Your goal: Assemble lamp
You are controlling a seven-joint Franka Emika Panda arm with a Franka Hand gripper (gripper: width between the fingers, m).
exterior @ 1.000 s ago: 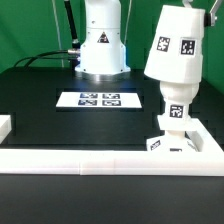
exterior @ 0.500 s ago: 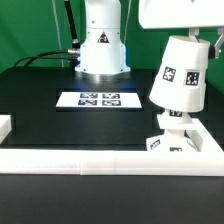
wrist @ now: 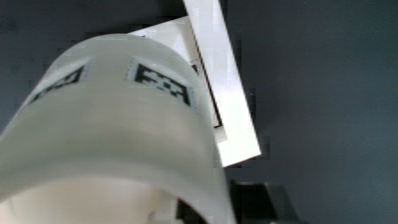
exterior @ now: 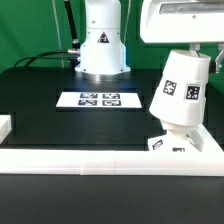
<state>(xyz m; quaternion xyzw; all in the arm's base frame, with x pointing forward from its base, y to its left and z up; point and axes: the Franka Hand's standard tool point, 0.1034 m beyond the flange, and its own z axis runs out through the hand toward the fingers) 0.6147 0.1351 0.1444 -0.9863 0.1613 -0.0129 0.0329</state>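
Note:
The lamp shade [exterior: 180, 88], a white truncated cone with square tags, hangs tilted at the exterior view's right. My gripper [exterior: 190, 58] is shut on the shade's upper part, and one dark finger [exterior: 212, 60] shows beside it. The shade's wide end sits just above the blocky square base [exterior: 168, 146], which stands in the corner of the white frame. The bulb is almost wholly hidden under the shade. In the wrist view the shade [wrist: 125, 130] fills most of the picture, with a dark finger [wrist: 263, 200] beside it.
The marker board [exterior: 100, 99] lies mid-table. A low white frame [exterior: 90, 160] runs along the front edge and round the right corner; it also shows in the wrist view [wrist: 222, 90]. The robot's white body [exterior: 100, 40] stands at the back. A white block [exterior: 5, 125] sits at far left.
The shade has come down and tilted, its wide end now close over the bulb and base. The gripper's hand has dropped into view at the top right.

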